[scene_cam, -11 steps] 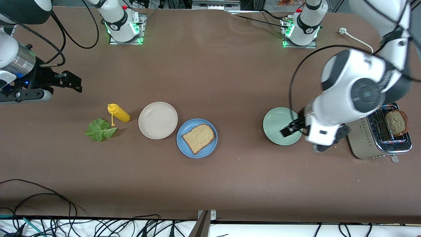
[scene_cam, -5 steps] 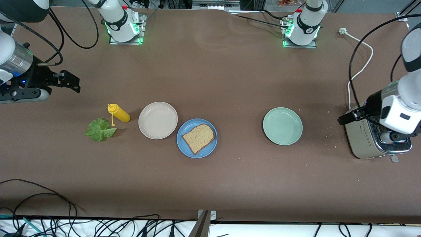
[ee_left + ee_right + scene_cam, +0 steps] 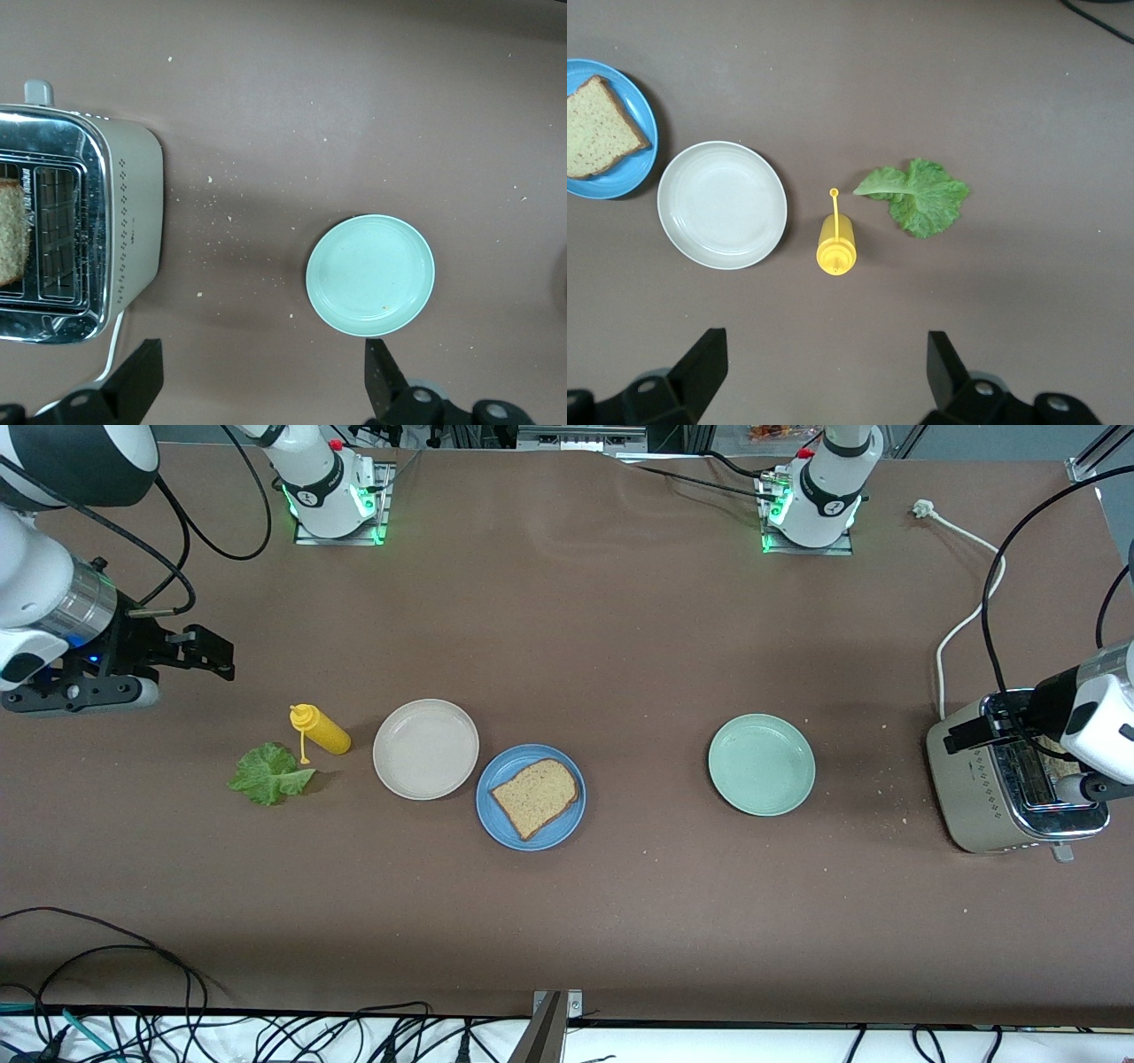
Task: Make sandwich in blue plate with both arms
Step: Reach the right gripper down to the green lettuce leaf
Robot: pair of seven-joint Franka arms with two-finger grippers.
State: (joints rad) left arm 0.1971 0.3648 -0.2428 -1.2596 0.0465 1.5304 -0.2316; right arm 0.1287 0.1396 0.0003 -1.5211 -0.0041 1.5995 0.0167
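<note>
One slice of brown toast point(image 3: 535, 797) lies on the blue plate point(image 3: 496, 821) near the middle of the table point(image 3: 567, 646), the sandwich only begun. The right gripper point(image 3: 208, 654) hangs empty with its fingers spread wide over bare table at the right arm's end; in the right wrist view its two fingers point(image 3: 698, 365) frame the scene from above. Nearest under it stands a yellow squeeze bottle point(image 3: 319, 729), with the lettuce leaf point(image 3: 269, 774) just beside the bottle and slightly nearer the front camera. A cream plate point(image 3: 425, 748) sits between the bottle and the blue plate, its rim touching or almost touching the blue one. The left gripper point(image 3: 974, 732) hovers over the silver toaster point(image 3: 979, 793) at the left arm's end, likewise released and holding nothing. A second slice of toast point(image 3: 9, 232) sits in the toaster's slot, seen in the left wrist view. An empty mint-green plate point(image 3: 761, 764) rests well apart from that gripper, toward the table's middle, crumbs scattered between it and the toaster
</note>
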